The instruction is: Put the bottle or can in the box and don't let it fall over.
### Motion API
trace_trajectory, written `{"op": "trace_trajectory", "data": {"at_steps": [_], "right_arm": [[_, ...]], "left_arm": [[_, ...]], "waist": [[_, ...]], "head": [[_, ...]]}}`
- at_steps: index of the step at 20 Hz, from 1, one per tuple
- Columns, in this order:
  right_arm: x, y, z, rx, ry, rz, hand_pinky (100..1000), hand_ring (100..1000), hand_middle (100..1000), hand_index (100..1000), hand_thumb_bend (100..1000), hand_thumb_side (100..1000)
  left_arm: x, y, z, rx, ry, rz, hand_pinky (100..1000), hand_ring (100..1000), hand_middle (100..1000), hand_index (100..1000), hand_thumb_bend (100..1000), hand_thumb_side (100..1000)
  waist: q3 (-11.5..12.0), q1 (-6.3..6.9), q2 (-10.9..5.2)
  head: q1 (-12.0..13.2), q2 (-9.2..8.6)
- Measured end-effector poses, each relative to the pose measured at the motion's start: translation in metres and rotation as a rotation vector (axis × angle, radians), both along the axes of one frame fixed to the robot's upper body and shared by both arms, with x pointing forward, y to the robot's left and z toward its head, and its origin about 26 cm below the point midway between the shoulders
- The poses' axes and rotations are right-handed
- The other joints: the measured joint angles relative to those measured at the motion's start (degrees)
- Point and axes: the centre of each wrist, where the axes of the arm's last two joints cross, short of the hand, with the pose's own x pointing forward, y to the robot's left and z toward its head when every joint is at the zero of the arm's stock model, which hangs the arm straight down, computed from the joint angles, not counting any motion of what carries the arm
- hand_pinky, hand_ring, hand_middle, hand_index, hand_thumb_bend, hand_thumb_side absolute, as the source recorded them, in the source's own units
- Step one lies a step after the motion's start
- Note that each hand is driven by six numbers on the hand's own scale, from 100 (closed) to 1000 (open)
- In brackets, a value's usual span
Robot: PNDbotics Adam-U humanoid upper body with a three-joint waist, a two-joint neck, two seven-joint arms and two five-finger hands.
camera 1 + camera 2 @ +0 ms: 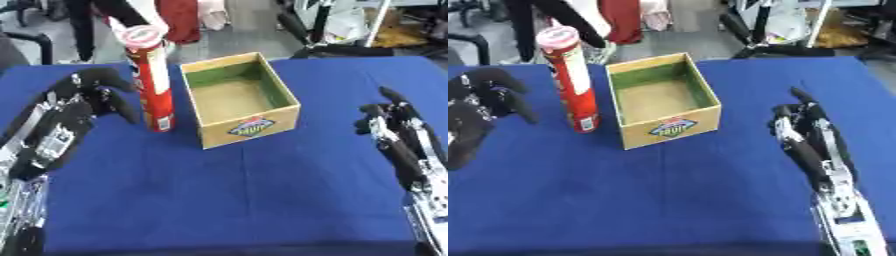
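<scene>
- Blue cloth [227, 200] covers the whole table, filling most of the frame, and past its far edge at the top lies a grey floor with chair legs and clutter.
- Standing upright left of centre, in the upper half of the frame, is a tall red crisp can [152, 82] with a pale pink lid, its base on the cloth.
- Just beside the can, to its right, sits an open wooden box [249, 129], apart from it by a narrow strip of cloth; the box has green inner walls, a bare brown floor and a coloured label on its near face, and nothing lies inside.
- At the left edge of the frame the left hand [87, 97] comes in, its black fingers curved forward towards the can but short of it, grasping nothing.
- Over on the right side the right hand [802, 125] hovers above the cloth, well apart from the box, fingers relaxed and pointing up the frame, holding nothing.
</scene>
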Motion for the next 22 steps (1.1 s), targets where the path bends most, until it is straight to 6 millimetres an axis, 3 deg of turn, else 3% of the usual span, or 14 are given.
{"op": "trace_trajectory", "data": {"at_steps": [2,5,8,18,22], "right_arm": [[-0.002,-0.002,-0.003,-0.008,0.006,0.001,580,592,651,940,133,451],[-0.003,-0.006,-0.004,-0.031,0.008,0.003,581,593,652,941,142,450],[-0.005,-0.010,-0.007,-0.050,0.016,0.002,580,593,652,942,146,447],[-0.003,-0.004,-0.006,-0.068,0.014,0.057,582,596,654,942,157,447],[-0.001,0.001,-0.004,-0.066,0.005,0.085,582,597,656,942,160,448]], "left_arm": [[0.004,0.002,0.016,0.040,-0.077,0.020,671,683,771,921,100,546],[0.010,0.003,0.043,0.123,-0.203,0.036,737,768,833,977,100,335],[0.022,0.007,0.066,0.255,-0.284,0.046,793,820,867,1000,100,254],[0.065,0.044,0.139,0.770,-0.223,0.224,850,877,901,1000,100,266],[0.081,0.050,0.163,0.878,-0.150,0.308,861,892,914,1000,100,287]], "waist": [[-0.26,0.82,-0.72],[-0.33,1.97,-1.58],[-0.58,2.63,-2.28],[-5.28,2.27,-2.46],[-6.06,2.09,-1.90]], "head": [[-0.05,0.00],[-0.69,0.01],[-1.16,0.01],[1.08,0.20],[1.99,0.26]]}}
